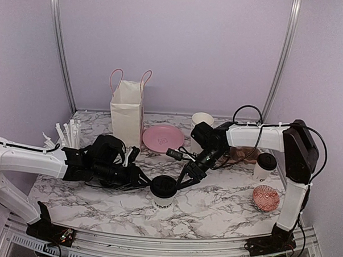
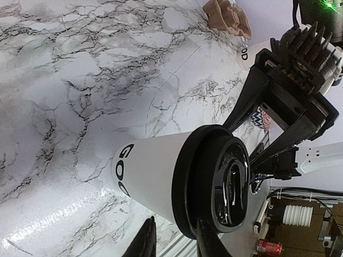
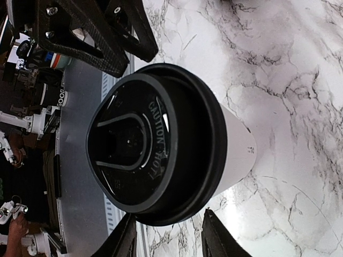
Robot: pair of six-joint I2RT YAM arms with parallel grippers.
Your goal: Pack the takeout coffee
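One takeout coffee cup (image 1: 163, 192), white with a black lid, stands at the middle front of the marble table. My left gripper (image 1: 144, 181) is low at its left and my right gripper (image 1: 184, 176) at its right; both are open and hold nothing. In the left wrist view the cup (image 2: 153, 171) lies just beyond my fingertips (image 2: 143, 242), with the right gripper (image 2: 278, 126) behind it. In the right wrist view the lid (image 3: 144, 144) fills the frame just past my open gripper (image 3: 171, 238). A second coffee cup (image 1: 265, 165) stands at the right.
A white paper bag (image 1: 127, 112) with pink handles stands upright at the back. A pink plate (image 1: 162, 138) and tall white paper cups are beside it. A straw cup (image 1: 69, 134) is far left. A red-patterned item (image 1: 266, 197) is front right.
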